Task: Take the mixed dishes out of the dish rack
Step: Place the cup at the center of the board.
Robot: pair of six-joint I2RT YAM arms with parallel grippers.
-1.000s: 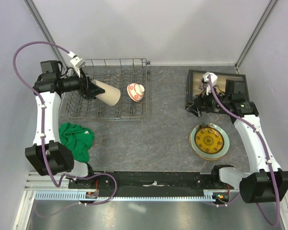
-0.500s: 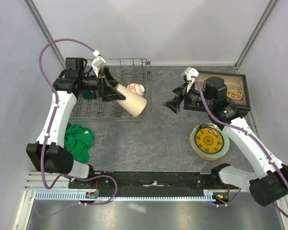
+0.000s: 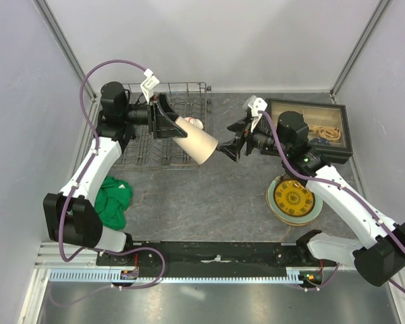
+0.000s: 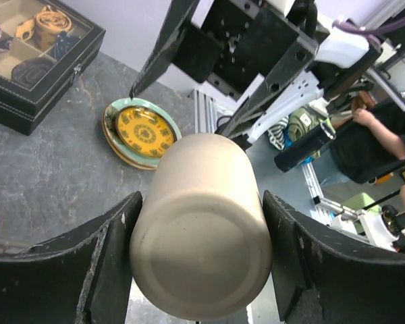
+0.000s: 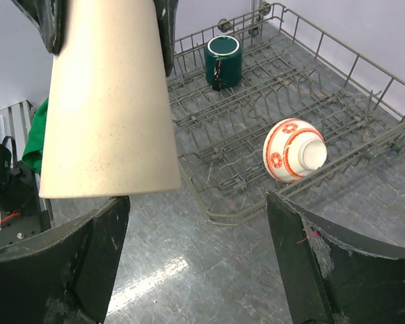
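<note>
- Two arms are meeting over the middle of the top view. The left gripper [image 3: 170, 125] is clamping the beige cup [image 3: 197, 140] by its narrow base. The left wrist view is showing one finger pressing on each side of it.
- The cup is hanging in the air, tilted. Its wide mouth is pointing toward the lower right of the top view, over the right-hand part of the dish rack [image 3: 148, 156].
- The right gripper [image 3: 227, 147] is facing the cup's mouth from the right, with its jaws standing wide apart and gripping nothing. Its tips are sitting just beside the cup's rim; whether they are touching it cannot be told.
- In the right wrist view, the small red-and-white bowl [image 5: 293, 150] is lying on its side inside the rack, right of centre, with its white foot showing.
- The dark green mug [image 5: 223, 59] is standing in the rack at the top centre of that view, its handle facing the camera.
- At the lower right of the top view, the yellow-gold patterned dish [image 3: 294, 198] is resting on the pale green plate [image 3: 271, 201]. Both are sitting on the grey table [image 3: 209, 202], well apart from the rack.
- The green cloth [image 3: 113, 200] is lying at the lower left, near the rack's front left corner.
- The dark-framed box [image 3: 324, 128] is sitting at the upper right, behind the right arm.
</note>
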